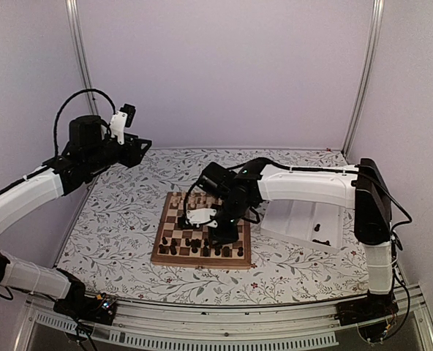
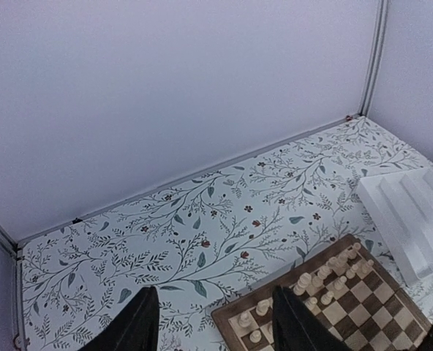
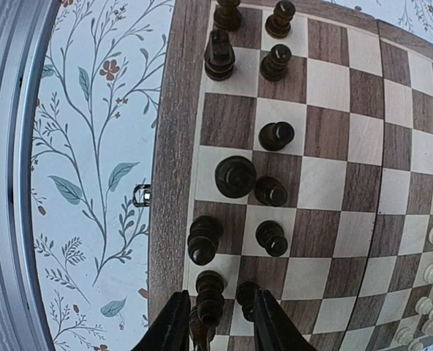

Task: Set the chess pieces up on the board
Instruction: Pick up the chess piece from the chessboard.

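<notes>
Nothing could be read in any view. No text, label, brand, number or sign was legible on the board (image 1: 174,212), the white ridged tray (image 1: 297,219) or the floral table cover (image 1: 121,219).

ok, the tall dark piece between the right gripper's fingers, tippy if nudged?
Probably tippy: the dark piece looks tall and slim, so a sideways nudge could topple it. It looks like turned wood, likely stiff and light. A neighbouring piece stands close, so a fall may knock it.
</notes>
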### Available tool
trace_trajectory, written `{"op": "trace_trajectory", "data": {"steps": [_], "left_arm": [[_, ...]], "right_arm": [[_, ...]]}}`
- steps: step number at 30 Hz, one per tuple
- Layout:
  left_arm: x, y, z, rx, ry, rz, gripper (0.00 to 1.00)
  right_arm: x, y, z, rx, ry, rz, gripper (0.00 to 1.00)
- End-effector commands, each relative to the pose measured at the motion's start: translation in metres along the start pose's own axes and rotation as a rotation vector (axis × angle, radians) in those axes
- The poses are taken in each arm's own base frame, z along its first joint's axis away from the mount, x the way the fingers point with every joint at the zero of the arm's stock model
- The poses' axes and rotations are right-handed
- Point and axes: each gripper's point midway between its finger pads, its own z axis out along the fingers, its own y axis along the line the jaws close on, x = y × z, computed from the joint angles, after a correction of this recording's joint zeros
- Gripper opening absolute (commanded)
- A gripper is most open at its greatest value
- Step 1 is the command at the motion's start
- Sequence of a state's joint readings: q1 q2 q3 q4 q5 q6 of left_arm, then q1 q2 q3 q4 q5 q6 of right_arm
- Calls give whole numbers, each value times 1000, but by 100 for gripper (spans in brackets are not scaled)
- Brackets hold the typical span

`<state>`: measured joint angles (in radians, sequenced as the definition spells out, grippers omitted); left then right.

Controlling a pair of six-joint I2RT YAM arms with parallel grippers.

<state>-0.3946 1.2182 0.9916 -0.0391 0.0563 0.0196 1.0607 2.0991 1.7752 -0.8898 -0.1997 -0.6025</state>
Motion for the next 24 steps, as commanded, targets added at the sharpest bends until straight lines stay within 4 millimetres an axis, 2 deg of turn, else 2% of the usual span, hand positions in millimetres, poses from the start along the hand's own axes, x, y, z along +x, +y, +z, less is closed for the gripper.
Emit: {"op": "trace_trajectory", "data": {"steps": [1,11,14,17,24], "left_arm": [[1,-4,3,16,0,10,55],[1,-6,4,28,3,9,55],[2,-6,4,29,5,9,55],[3,-6,5,30,8,9,55],[4,-6,5,33,12,9,55]], "right_arm": [[-9,6,12,-36,-6,-38,31],[-19,11,25,-69,-19,-56,31],[-20,13,27,-83,-19,-58,28],[-19,15,28,-99,-12,-57,23],[-12,20,30,-117,13,-51,20]]}}
